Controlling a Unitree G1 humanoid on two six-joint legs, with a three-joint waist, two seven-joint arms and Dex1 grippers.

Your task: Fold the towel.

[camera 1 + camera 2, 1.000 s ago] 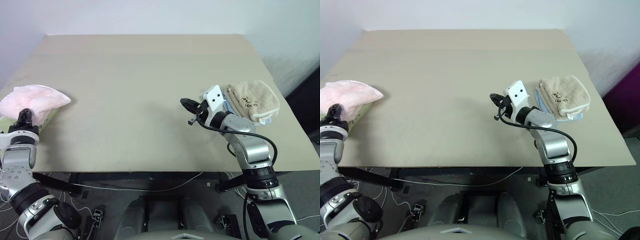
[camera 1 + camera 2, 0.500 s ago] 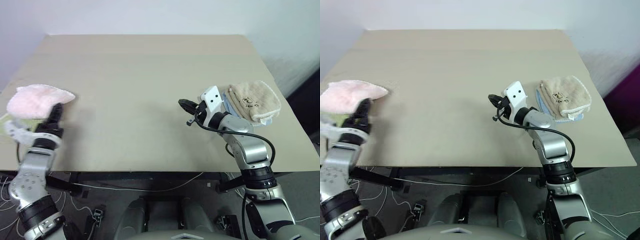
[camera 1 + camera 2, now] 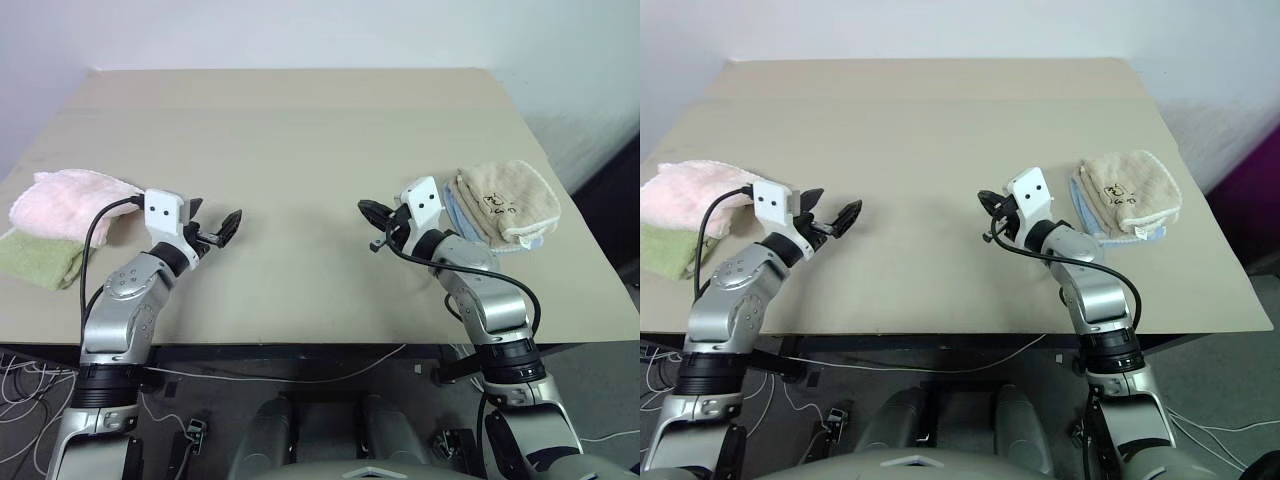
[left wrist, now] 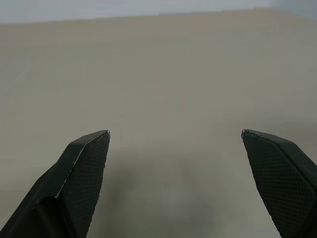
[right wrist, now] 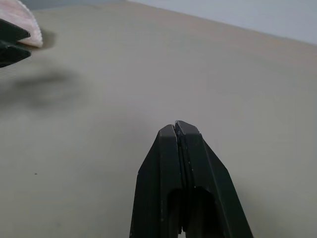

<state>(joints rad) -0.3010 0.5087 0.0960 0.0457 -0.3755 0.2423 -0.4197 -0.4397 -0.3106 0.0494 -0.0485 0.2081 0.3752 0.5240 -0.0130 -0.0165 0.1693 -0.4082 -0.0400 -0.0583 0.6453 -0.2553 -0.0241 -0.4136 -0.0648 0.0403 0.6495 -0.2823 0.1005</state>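
The towel (image 3: pixel 62 199) is a pale pink folded bundle at the table's left edge, resting partly on a light green towel (image 3: pixel 38 258). My left gripper (image 3: pixel 213 222) hovers over bare tabletop to the right of it, clear of the cloth, open with nothing between its fingers; in the left wrist view the left gripper (image 4: pixel 175 133) shows wide-spread fingertips over plain table. My right gripper (image 3: pixel 372 212) is shut and empty right of the table's middle, pointing left. In the right wrist view the shut right gripper (image 5: pixel 176 125) faces the towel's corner (image 5: pixel 22 20) in the distance.
A beige towel (image 3: pixel 505 200) lies folded on a pale blue cloth (image 3: pixel 455 212) at the right side, just behind my right wrist. The tan table (image 3: pixel 300 130) stretches wide between and beyond both grippers. A pale wall rises behind its far edge.
My left gripper has let go of the pink towel, opened wide and swung right toward the table's middle, rolling over. The towel stays on the green one. The right arm has kept still.
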